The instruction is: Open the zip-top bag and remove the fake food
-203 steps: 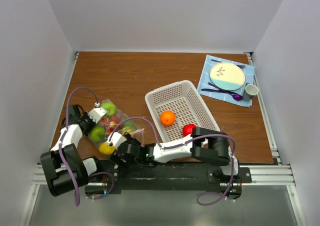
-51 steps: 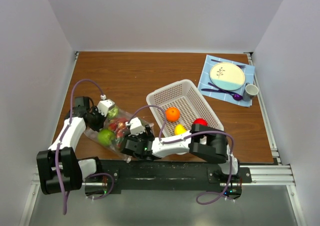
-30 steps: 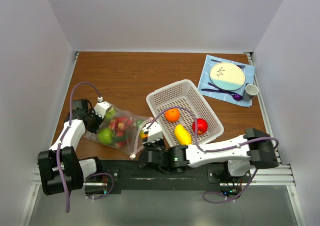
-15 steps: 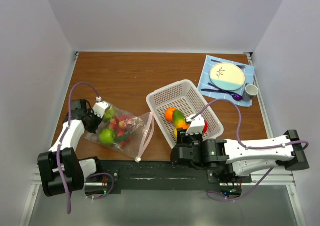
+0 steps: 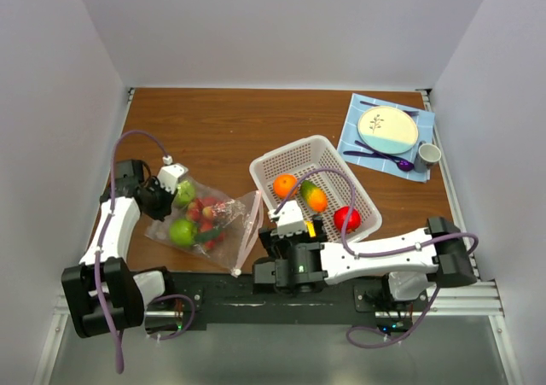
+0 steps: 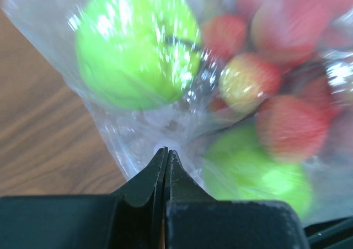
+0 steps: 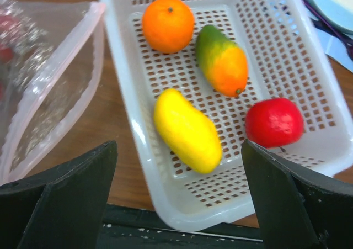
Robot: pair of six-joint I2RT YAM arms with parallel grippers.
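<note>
The left gripper [image 6: 165, 155], well to the left of the white perforated basket [image 5: 290, 146], is closed tight, its jaws empty just above the zip-top bag [image 5: 213, 218] at the bag's far-left end. The bag lies on the wooden table [image 5: 213, 129] just left of the basket. It is clear, crinkled and glossy with glare. Its pink zip strip [image 5: 249, 231] runs along the edge nearest the basket, and the mouth there gapes open. The fake food inside crowds toward the far-left end. There are two bright green apples [image 6: 135, 44], one of them farther from the basket than the other, and a cluster of small red and red-yellow fruits [image 5: 205, 210] between them.

Inside the basket sit an orange [image 7: 168, 24] at the far left, a green-and-orange mango [image 7: 222, 61] beside it, a yellow oblong fruit [image 7: 186, 130] nearer the front wall, and a red apple [image 7: 274, 122] toward the right wall.

The right gripper [image 7: 177, 152] hangs over the basket's near edge with its jaws spread wide, holding nothing.

Right of the basket and apart from it, a cream-and-blue plate [image 5: 387, 129] rests on a blue mat [image 5: 358, 112] with purple cutlery [image 5: 380, 156] and a small cup [image 5: 428, 154].
</note>
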